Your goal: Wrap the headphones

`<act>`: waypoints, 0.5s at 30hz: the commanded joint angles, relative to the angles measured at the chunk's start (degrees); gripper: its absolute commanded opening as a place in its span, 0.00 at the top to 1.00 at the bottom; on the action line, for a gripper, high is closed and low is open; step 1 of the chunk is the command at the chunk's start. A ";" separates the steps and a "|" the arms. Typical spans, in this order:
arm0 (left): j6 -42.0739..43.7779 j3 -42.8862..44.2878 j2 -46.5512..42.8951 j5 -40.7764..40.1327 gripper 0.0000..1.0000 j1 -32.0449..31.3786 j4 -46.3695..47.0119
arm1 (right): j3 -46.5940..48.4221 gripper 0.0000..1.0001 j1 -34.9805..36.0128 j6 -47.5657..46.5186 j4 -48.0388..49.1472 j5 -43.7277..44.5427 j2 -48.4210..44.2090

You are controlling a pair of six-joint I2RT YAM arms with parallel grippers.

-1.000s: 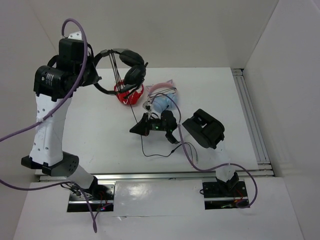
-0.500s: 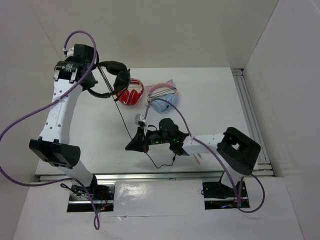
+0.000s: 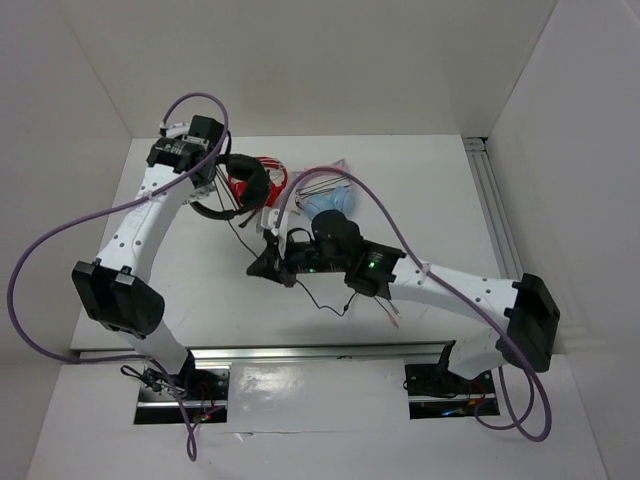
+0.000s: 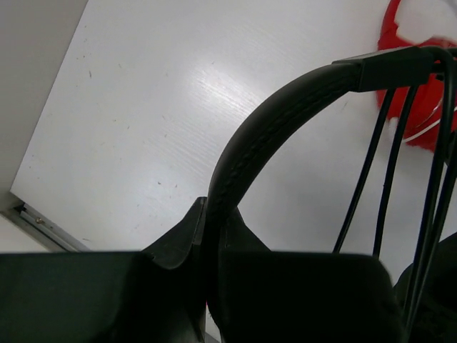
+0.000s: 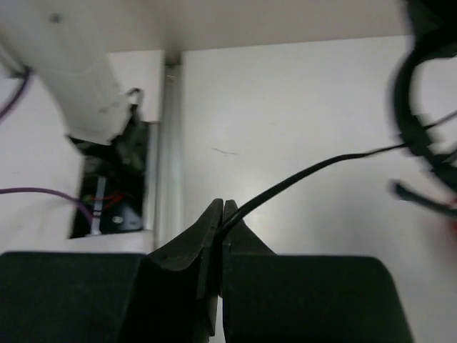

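Observation:
The black headphones (image 3: 247, 182) hang from my left gripper (image 3: 212, 180), which is shut on their padded headband (image 4: 285, 107) above the table's far left. Several turns of thin black cable (image 4: 389, 164) run across the band. My right gripper (image 3: 262, 267) is shut on the cable (image 5: 314, 171) near the table's middle. The cable runs in a slack curve from the headphones to it (image 3: 243, 233), and its loose tail (image 3: 325, 305) trails on the table toward the front. The plugs are not clearly visible.
Red-and-white headphones (image 3: 262, 172) lie just behind the black pair, seen red in the left wrist view (image 4: 421, 86). Light-blue and pink cat-ear headphones (image 3: 325, 195) lie behind my right wrist. A metal rail (image 3: 500, 240) runs along the table's right edge.
My left arm has lowered and carried the black headphones nearer, down over the red pair. My right arm has risen, still gripping the cable; the tail has shortened.

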 commanded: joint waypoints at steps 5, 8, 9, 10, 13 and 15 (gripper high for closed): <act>5.61 -12.08 -9.15 -0.99 1.00 -6.00 8.02 | 15.09 1.00 -5.23 -19.20 -16.22 37.45 -0.46; 8.95 -15.69 -11.60 1.91 1.00 -10.12 8.64 | 13.69 1.00 -5.93 -23.95 -9.18 49.60 0.16; 9.82 -16.49 -12.23 3.40 1.00 -11.45 9.25 | 13.68 1.00 -6.54 -24.91 -7.95 50.75 0.94; 11.23 -17.19 -12.93 4.29 1.00 -12.68 9.78 | 12.99 1.00 -7.59 -26.05 -4.81 52.85 1.73; 14.04 -20.09 -15.92 8.85 1.00 -17.43 11.09 | 10.79 1.00 -9.52 -27.82 1.35 53.57 2.35; 17.03 -21.32 -16.45 10.97 1.00 -20.59 11.72 | 9.56 0.98 -12.60 -27.82 3.30 51.04 2.88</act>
